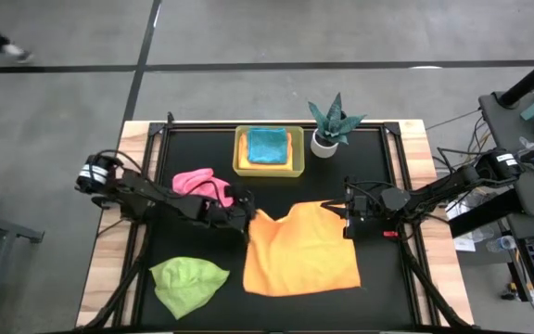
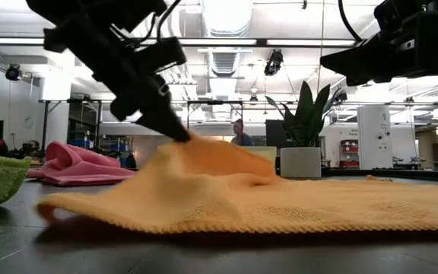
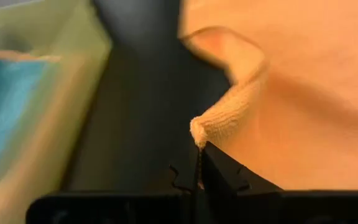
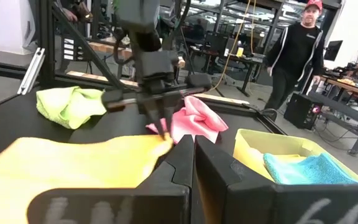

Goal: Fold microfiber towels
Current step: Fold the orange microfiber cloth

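Note:
An orange-yellow towel (image 1: 299, 249) lies spread on the black table's middle. My left gripper (image 1: 247, 211) is shut on its far left corner. My right gripper (image 1: 346, 215) is shut and empty just above the towel's far right corner (image 1: 332, 206), which lies flat. A pink towel (image 1: 202, 183) lies crumpled behind my left gripper. A lime green towel (image 1: 188, 281) lies crumpled at the near left. A turquoise towel (image 1: 268, 147) lies in the yellow tray (image 1: 241, 158). A second orange-yellow towel shows under the turquoise one. My left gripper pinches the orange-yellow towel's far left corner (image 3: 197, 132) between its two fingertips (image 3: 219, 165). The fingers slant down from the table's left (image 2: 166, 114). The corner is lifted off the table into a peak (image 2: 196, 144); the rest of the towel lies on the table.
A small teal spiky plant in a white pot (image 1: 330, 125) stands at the far right beside the tray. A person (image 4: 297, 56) walks in the room beyond the table. Bare black tabletop (image 1: 378, 278) shows right of the orange towel.

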